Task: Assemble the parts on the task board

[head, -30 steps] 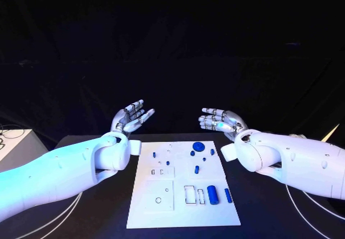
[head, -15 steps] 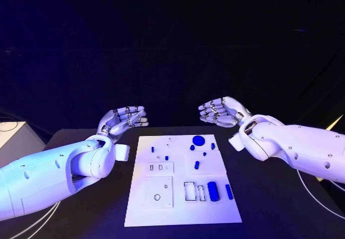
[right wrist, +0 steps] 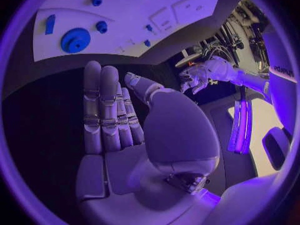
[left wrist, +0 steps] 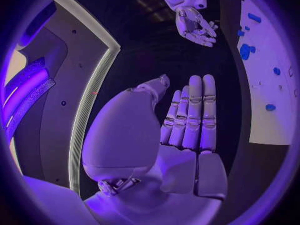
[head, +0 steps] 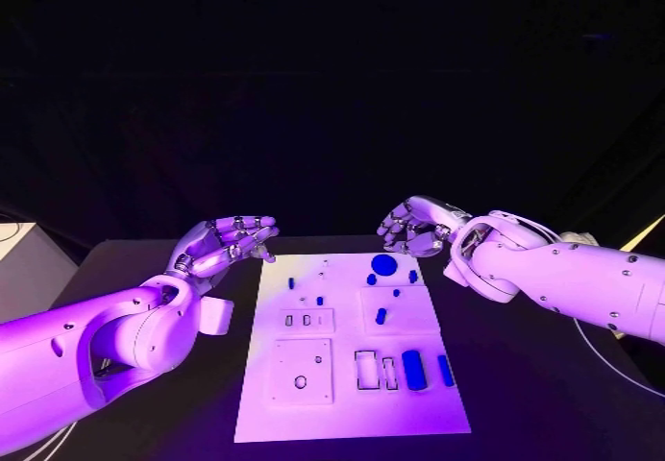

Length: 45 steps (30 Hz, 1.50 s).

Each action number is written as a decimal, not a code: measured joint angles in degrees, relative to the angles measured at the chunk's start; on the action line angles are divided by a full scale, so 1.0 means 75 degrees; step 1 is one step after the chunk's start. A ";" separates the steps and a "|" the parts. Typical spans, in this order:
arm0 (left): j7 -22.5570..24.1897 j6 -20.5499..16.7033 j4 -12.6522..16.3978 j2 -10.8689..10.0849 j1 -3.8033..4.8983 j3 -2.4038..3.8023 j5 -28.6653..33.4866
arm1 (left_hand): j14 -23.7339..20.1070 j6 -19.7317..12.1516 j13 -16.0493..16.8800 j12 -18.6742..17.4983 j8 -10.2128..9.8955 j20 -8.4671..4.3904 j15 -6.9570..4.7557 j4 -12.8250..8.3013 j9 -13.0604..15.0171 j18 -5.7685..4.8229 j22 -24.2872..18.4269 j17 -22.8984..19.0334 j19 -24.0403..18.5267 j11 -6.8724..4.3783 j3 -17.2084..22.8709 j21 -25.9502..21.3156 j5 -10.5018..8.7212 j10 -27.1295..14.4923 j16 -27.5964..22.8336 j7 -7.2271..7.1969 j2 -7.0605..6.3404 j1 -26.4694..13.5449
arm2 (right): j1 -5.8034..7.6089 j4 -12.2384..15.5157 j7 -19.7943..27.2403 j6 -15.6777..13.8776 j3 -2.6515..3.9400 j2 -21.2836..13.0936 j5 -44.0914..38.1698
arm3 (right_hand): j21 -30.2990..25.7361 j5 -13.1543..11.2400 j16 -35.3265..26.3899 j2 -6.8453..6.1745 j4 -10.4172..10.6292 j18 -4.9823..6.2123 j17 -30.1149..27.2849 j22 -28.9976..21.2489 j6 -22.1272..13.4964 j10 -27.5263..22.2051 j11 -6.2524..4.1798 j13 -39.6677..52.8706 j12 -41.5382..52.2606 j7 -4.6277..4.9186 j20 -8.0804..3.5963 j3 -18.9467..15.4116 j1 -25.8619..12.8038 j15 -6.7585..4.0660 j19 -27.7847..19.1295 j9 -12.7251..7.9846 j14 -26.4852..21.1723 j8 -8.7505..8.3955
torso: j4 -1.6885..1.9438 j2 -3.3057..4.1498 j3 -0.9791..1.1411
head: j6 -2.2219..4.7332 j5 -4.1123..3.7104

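Task board: white plate, centre of black bench, long axis running away from robot.

Parts on board, head view: round blue disc at far end; small blue pegs nearby, e.g. 1 at far left, 1 mid-board; long blue cylinder and slim blue bar at near right, beside rectangular slots. All parts lie on board, none held.

Left robot hand: raised above bench, beyond board's far left corner, apart from board. Head view shows fingers extended, only slightly bent, nothing in them. Left wrist view shows same hand w/ fingers side by side and straight, empty; board edge w/ blue parts at circle's rim.

Right robot hand: raised over board's far end, just above disc, not touching. Head view: fingers curled in, nothing held. Right wrist view: fingers side by side, extended, empty; disc and pegs visible beyond fingertips.

Opposite hand visible in each wrist view, small, far side.
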 measured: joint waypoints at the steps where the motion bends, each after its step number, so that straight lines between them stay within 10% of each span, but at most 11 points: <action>1: -0.0012 0.0039 0.0069 -0.0039 0.0000 0.0008 -0.0018 | 0.0000 0.0044 0.0010 0.0000 0.0000 -0.0008 -0.0001 -0.0048 0.0021 0.0000 0.0199 0.0134 -0.0029 -0.0011 0.0085 0.0303 0.0000 0.0054 0.0243 0.0003 -0.0028 -0.0079 | 0.0000 -0.0038 -0.0090 0.0029 0.0001 0.0031 -0.0151 | 0.1200 0.0026 0.1244 -0.0182 0.0066 -0.0199 0.1484 0.1490 0.0027 0.0000 0.0000 0.0018 0.0000 -0.0027 -0.0044 0.0214 -0.0092 -0.0038 0.0538 0.0139 0.0104 -0.0021 | 0.0014 0.0034 -0.0004 | 0.0009 -0.0018; 3: -0.0038 0.0116 0.0198 -0.0107 0.0001 0.0025 -0.0058 | -0.0032 0.0050 0.0025 0.0000 0.0000 -0.0019 -0.0032 -0.0099 0.0043 -0.0001 0.0379 0.0252 -0.0136 -0.0023 0.0137 0.0577 0.0000 0.0066 0.0466 -0.0004 -0.0064 -0.0145 | -0.0002 -0.0122 -0.0269 0.0091 0.0001 0.0101 -0.0438 | 0.3370 0.0027 0.3568 -0.0350 0.0166 -0.0496 0.3594 0.3873 0.0041 -0.0005 -0.0004 0.0036 -0.0024 -0.0042 -0.0041 0.0393 -0.0201 -0.0052 0.1005 0.0287 0.0136 -0.0060 | 0.0045 0.0104 -0.0016 | 0.0026 -0.0056; 7: -0.0091 0.0244 0.0395 -0.0188 0.0009 0.0057 -0.0126 | -0.0057 0.0050 0.0030 0.0000 0.0000 0.0000 -0.0026 -0.0115 0.0052 -0.0001 0.0497 0.0324 -0.0191 -0.0023 0.0195 0.0744 0.0000 0.0066 0.0585 -0.0004 -0.0064 -0.0160 | -0.0034 -0.0247 -0.0567 0.0198 0.0005 0.0231 -0.0877 | 0.4256 0.0027 0.4542 -0.0411 0.0200 -0.0543 0.4422 0.4865 0.0040 -0.0267 0.0015 0.0036 -0.0030 -0.0043 0.0021 0.0427 -0.0249 -0.0052 0.1153 0.0378 0.0135 -0.0060 | 0.0103 0.0214 -0.0032 | 0.0058 -0.0095; 23: -0.0232 0.0460 0.0629 -0.0339 0.0129 0.0099 -0.0254 | -0.0189 0.0050 0.0029 0.0000 0.0000 0.0002 -0.0001 -0.0139 0.0063 -0.0001 0.0605 0.0339 -0.0301 -0.0023 0.0219 0.0884 0.0000 0.0065 0.0630 -0.0004 -0.0104 -0.0260 | -0.0278 -0.0297 -0.1285 0.0672 -0.0001 0.0495 -0.1924 | 0.4623 -0.0021 0.4861 -0.0450 0.0308 -0.0542 0.4695 0.5348 -0.0045 -0.0633 0.0054 0.0063 0.0003 -0.0016 0.0076 0.0211 -0.0290 -0.0023 0.1207 0.0476 0.0164 -0.0098 | 0.0207 0.0475 -0.0094 | 0.0054 -0.0131; 45: -0.0306 0.0493 0.0621 -0.0404 0.0174 0.0102 -0.0278 | -0.0216 0.0022 0.0027 0.0001 0.0000 0.0002 0.0027 -0.0160 0.0061 -0.0001 0.0638 0.0344 -0.0356 0.0006 0.0240 0.0930 -0.0001 0.0035 0.0643 0.0024 -0.0104 -0.0259 | -0.0359 -0.0244 -0.1644 0.0987 0.0005 0.0562 -0.2461 | 0.4849 -0.0019 0.4995 -0.0388 0.0370 -0.0657 0.4765 0.5649 0.0008 -0.0626 0.0000 0.0183 0.0169 -0.0072 0.0101 0.0105 -0.0229 -0.0023 0.1290 0.0605 0.0164 -0.0086 | 0.0227 0.0599 -0.0081 | 0.0119 -0.0149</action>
